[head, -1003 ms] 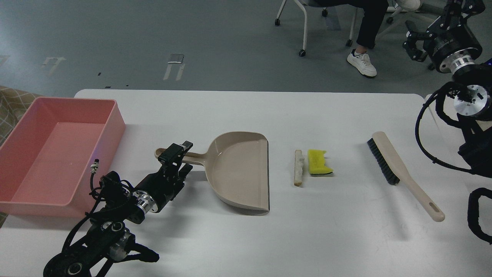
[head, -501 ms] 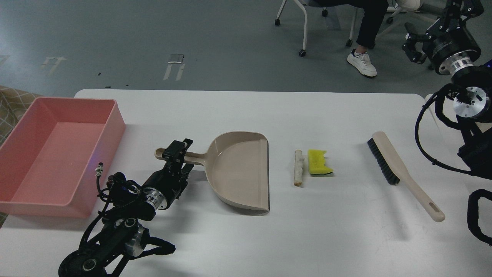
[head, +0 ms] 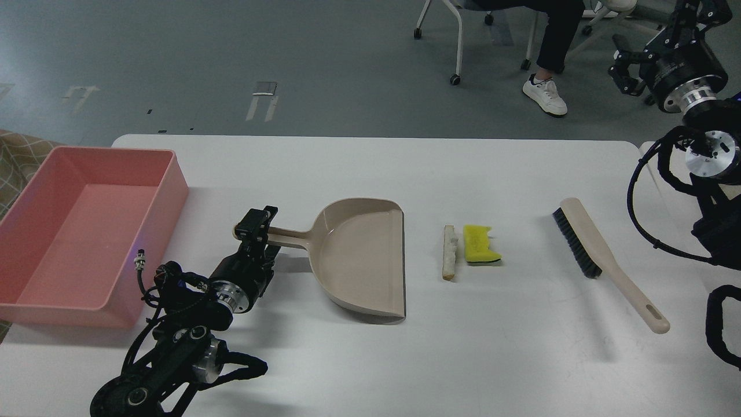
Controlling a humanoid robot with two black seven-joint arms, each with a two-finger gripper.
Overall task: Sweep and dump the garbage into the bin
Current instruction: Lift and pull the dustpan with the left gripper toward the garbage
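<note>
The garbage lies at the table's middle: a yellow sponge piece (head: 480,242) with a dark underside, and an off-white crusty strip (head: 448,252) just left of it. The pink bin (head: 174,191) stands at the left edge. A beige dustpan (head: 362,258) lies between bin and garbage, mouth facing right, handle pointing left. My left gripper (head: 261,236) is at the handle's end, one finger on each side of it, still apart. My right gripper (head: 625,66) is raised beyond the table's far right corner, open and empty.
A beige brush (head: 602,253) with black bristles lies right of the garbage, handle toward the front right. A seated person's leg and shoe (head: 545,95) and a wheeled chair are on the floor beyond the table. The white table (head: 370,168) has bare surface at back and front.
My left gripper has slid left along the dustpan handle to its end and dropped lower. The right arm has hardly moved. Dustpan, garbage and brush are unmoved.
</note>
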